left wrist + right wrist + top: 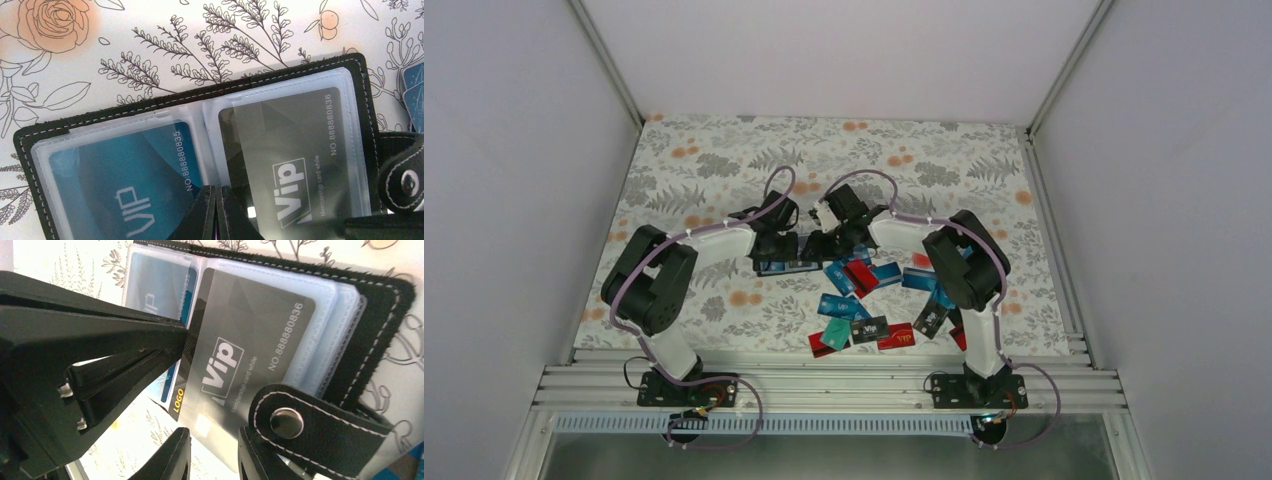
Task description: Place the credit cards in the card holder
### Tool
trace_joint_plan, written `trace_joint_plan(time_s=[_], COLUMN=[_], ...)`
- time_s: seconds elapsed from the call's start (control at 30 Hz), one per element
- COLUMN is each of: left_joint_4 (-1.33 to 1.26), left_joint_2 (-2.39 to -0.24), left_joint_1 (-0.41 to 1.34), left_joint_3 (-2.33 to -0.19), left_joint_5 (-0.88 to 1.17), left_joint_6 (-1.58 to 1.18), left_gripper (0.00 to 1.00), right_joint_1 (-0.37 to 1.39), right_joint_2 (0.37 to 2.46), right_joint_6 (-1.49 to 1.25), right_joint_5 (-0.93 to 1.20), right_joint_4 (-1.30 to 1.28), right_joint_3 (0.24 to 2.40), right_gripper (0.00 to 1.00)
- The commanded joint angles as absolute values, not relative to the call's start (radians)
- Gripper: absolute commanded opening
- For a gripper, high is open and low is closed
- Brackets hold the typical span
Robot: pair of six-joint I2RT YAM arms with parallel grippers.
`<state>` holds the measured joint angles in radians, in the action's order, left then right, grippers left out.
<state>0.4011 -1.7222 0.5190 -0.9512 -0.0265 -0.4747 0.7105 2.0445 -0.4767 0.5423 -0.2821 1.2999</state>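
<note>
Card holder (200,93) open on floral tabletop (724,160), 10 o'clock from loose credit cards (861,276), left pincer (216,193) pressed together at its 6 o'clock fold, right pincer (214,450) around corner of grey card (250,350), cannot tell if clamped.

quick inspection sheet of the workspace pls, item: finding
surface: floral cloth, flat
job's things: card holder open, blue card in one sleeve, black card partly in the other; loose cards heaped by the right arm
clutter: nothing seen
grippers: left gripper shut, tips at the holder's fold; right gripper jaws apart around the black card's near end, grip unclear
cables: purple cables run along both arms
surroundings: white walls, metal rails at the near edge
</note>
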Motion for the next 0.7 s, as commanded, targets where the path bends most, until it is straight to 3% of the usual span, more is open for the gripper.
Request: trace_joint_plan(time_s=[0.0,0.67], left_joint_4=[0.387,0.466], left_joint_2=[-1.745,-1.648], left_joint_1=[0.517,0.521], left_joint_3=[-0.948,-0.983], left_joint_5=[-0.037,-0.087], left_joint_6=[-0.451,-0.469], left_gripper=[0.02,0.02], right_joint_1=[0.686,0.658], right_joint_2=[2.049,2.047], right_joint_6=[-0.453,-0.446], right_joint_5=[0.527,0.555], right_joint_4=[-0.297,-0.279], right_joint_3=[1.325,1.311], right_gripper=[0.26,0.27])
